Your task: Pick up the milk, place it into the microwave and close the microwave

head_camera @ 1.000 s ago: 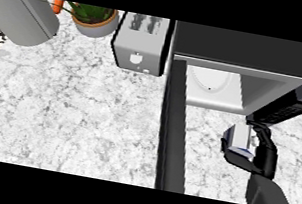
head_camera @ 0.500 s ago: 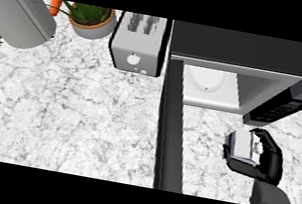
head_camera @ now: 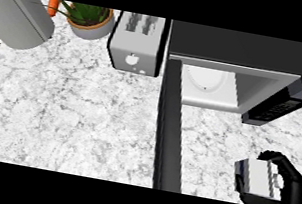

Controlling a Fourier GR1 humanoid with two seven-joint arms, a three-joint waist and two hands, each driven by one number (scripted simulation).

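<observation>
Marble counter (head_camera: pixel 70 110), right hand (head_camera: pixel 285 186) curled around milk (head_camera: pixel 255 177) before open microwave (head_camera: pixel 241 74).

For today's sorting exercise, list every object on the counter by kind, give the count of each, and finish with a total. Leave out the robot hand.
Microwave, door open: 1
Toaster: 1
Potted plant: 1
Milk carton, held in the right robot hand: 1
Grey rounded object at the far left, kind unclear: 1
Orange item beside the plant, mostly hidden: 1
Total: 6
</observation>
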